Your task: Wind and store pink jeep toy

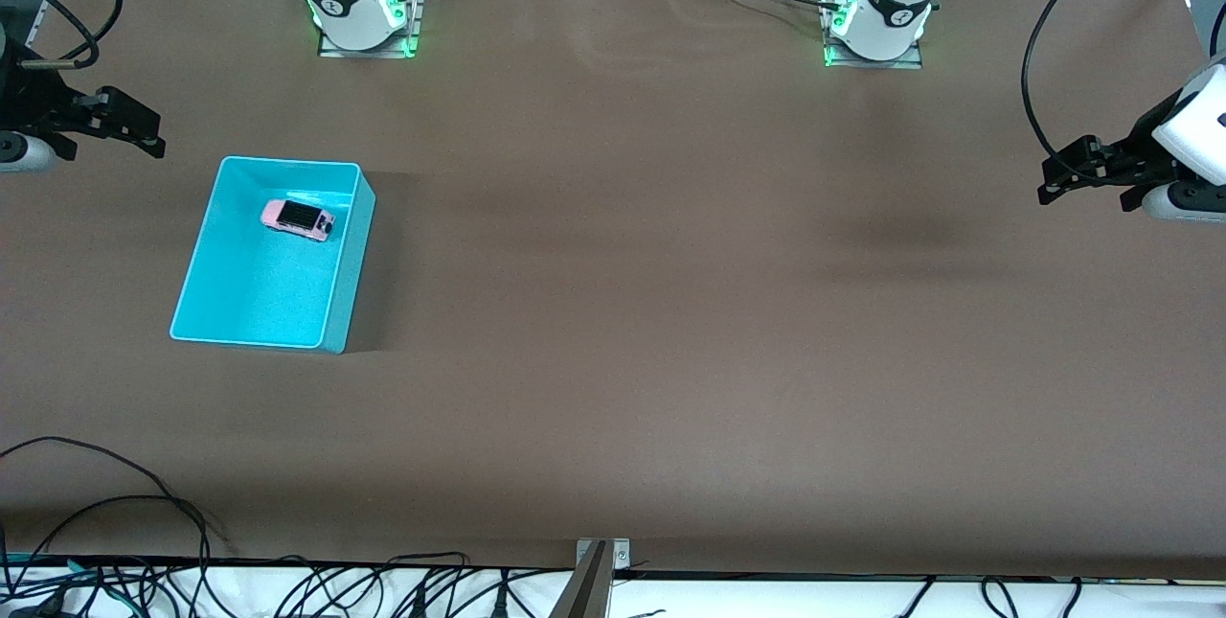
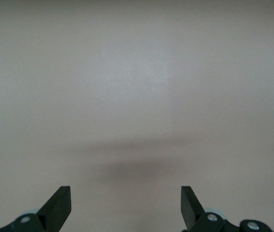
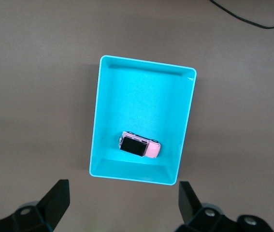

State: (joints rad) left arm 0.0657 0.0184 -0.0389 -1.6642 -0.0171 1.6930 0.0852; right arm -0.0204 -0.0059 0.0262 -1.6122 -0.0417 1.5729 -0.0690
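Note:
The pink jeep toy [image 1: 298, 218] lies inside the cyan bin [image 1: 230, 311], in the part of the bin farther from the front camera. It also shows in the right wrist view [image 3: 140, 145], inside the bin [image 3: 141, 87]. My right gripper [image 1: 144, 134] is open and empty, up in the air at the right arm's end of the table, apart from the bin; the right wrist view [image 3: 122, 203] shows its jaws wide apart. My left gripper [image 1: 1063, 179] is open and empty at the left arm's end of the table, over bare brown table in the left wrist view [image 2: 126, 205].
The brown table surface [image 1: 670, 311] stretches between the two arms. Black cables [image 1: 144, 503] lie along the table edge nearest the front camera. The arm bases [image 1: 359, 10] stand at the edge farthest from that camera.

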